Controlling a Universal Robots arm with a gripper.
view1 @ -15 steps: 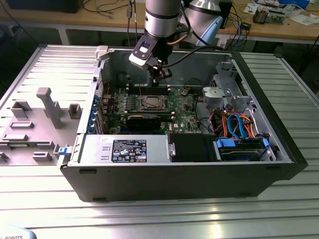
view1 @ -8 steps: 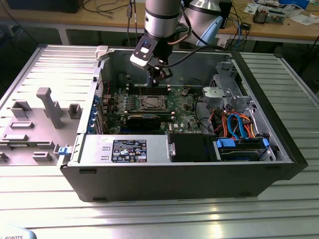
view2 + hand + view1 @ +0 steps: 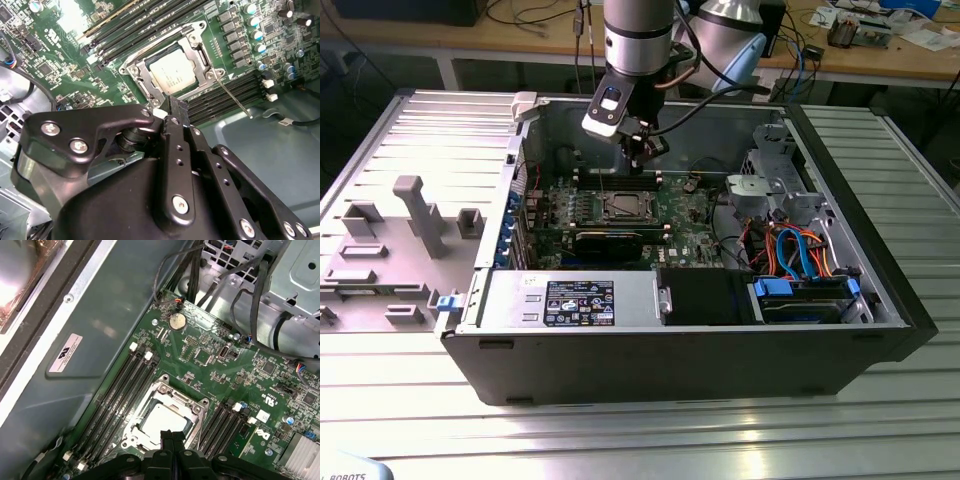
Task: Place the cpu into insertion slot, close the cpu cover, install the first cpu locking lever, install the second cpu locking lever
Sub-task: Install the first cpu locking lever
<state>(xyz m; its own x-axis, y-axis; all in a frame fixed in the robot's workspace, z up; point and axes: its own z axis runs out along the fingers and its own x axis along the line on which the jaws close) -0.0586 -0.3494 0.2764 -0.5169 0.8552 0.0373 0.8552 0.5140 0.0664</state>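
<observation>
Second wrist view: hand pinched narrow, gripping nothing, poised just beside cover. Chip lies framed within cover; one thin lever juts free beside cover.

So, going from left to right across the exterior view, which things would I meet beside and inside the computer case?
Grey panel beside the case → cpu → metal drive cage → right wall of the case.

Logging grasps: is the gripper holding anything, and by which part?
Nothing is held. The gripper is shut and empty, close to the chip, which lies in place under its cover.
</observation>
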